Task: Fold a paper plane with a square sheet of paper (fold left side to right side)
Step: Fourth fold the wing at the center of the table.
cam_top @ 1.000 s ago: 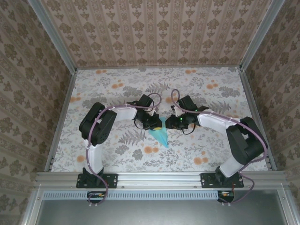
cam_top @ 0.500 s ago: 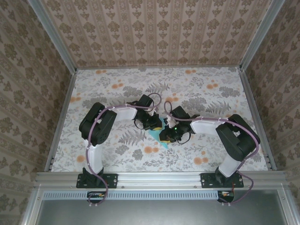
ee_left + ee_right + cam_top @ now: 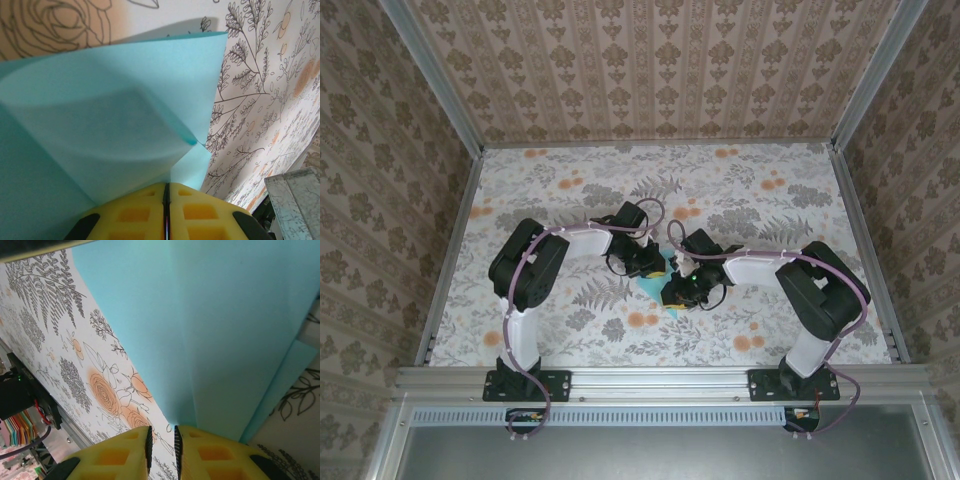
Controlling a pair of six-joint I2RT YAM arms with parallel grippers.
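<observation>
The folded light blue paper point(image 3: 652, 288) lies mid-frame on the flowery table point(image 3: 570, 190), between both arms. The left end effector point(image 3: 165, 200) is pinched tight on its edge. The right end effector point(image 3: 161, 437) is barely cracked open, tips at the paper's crease, with nothing visibly between them.

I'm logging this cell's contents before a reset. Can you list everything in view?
paper: one sheet, light blue, partly folded, mid-table between the grippers
table: one, white floral print with orange flowers, under everything
walls: three, beige patterned, around the table
frame rail: one, silver metal, near edge
left arm: one, black and white, reaching in from the left
right arm: one, black and white, reaching in from the right
left gripper: one, yellow, jaws shut on the paper
right gripper: one, yellow, jaws slightly apart at the paper's edge
</observation>
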